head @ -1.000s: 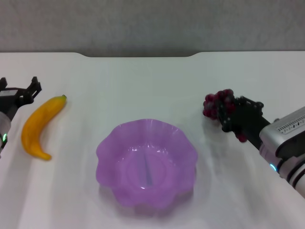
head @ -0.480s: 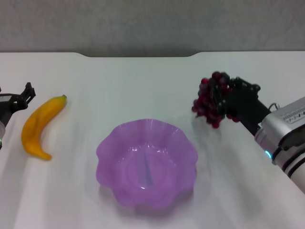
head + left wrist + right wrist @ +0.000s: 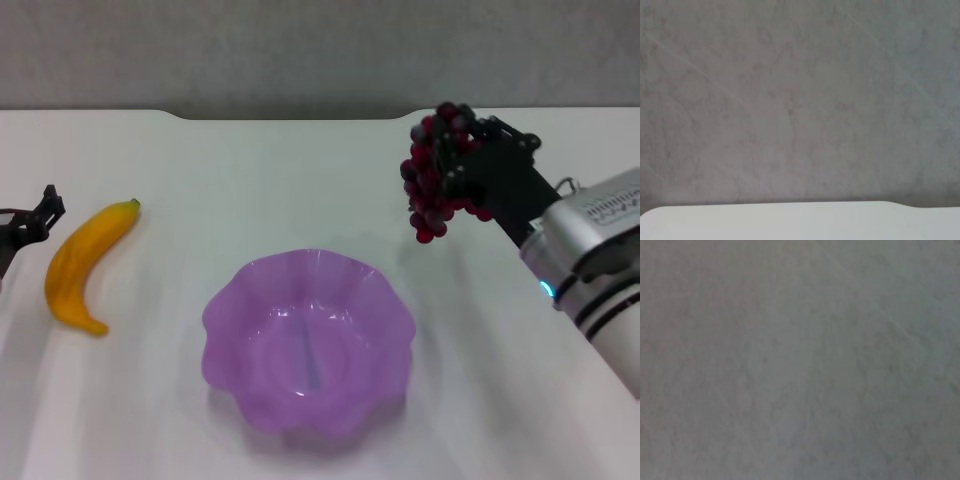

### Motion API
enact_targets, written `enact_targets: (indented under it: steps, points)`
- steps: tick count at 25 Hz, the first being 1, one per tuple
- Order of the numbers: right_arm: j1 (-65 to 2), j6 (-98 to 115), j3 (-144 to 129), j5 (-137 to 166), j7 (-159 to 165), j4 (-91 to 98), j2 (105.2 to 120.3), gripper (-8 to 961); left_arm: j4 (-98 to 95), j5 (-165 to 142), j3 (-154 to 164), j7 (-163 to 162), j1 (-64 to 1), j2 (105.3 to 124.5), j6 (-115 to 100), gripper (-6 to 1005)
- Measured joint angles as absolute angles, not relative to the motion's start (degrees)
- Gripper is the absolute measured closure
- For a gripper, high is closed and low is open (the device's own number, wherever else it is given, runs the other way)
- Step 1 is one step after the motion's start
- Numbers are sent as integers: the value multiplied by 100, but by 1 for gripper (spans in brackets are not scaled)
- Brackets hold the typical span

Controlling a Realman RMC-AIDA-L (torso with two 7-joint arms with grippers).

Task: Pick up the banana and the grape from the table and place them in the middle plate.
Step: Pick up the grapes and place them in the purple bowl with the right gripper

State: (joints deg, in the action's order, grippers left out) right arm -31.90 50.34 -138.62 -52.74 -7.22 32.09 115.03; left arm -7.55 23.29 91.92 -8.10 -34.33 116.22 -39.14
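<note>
The head view looks forward and down from above the tabletop (image 3: 300, 170), taking in part of its width up to the dark notched far edge and the grey wall (image 3: 320, 50) behind it. The left wrist view faces level toward that same wall (image 3: 800, 100), with only a thin strip of tabletop (image 3: 790, 222) along one border, so both share the far edge. The right wrist view is filled with blank grey wall (image 3: 800, 360).
</note>
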Motion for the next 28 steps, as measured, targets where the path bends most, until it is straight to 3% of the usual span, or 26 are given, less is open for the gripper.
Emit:
enact_targets:
  steps: [12,28]
  points:
    - [-2605,4073,-13388,-5116,-2537,5175,11506,680,-760,2329,9193,-816,-3434,11618,-3914,148]
    - [-2813,3630,-14485,-4935,-2427,5463,11547,684,-791,2329,9193,-818,-3499,11619,-3911,151]
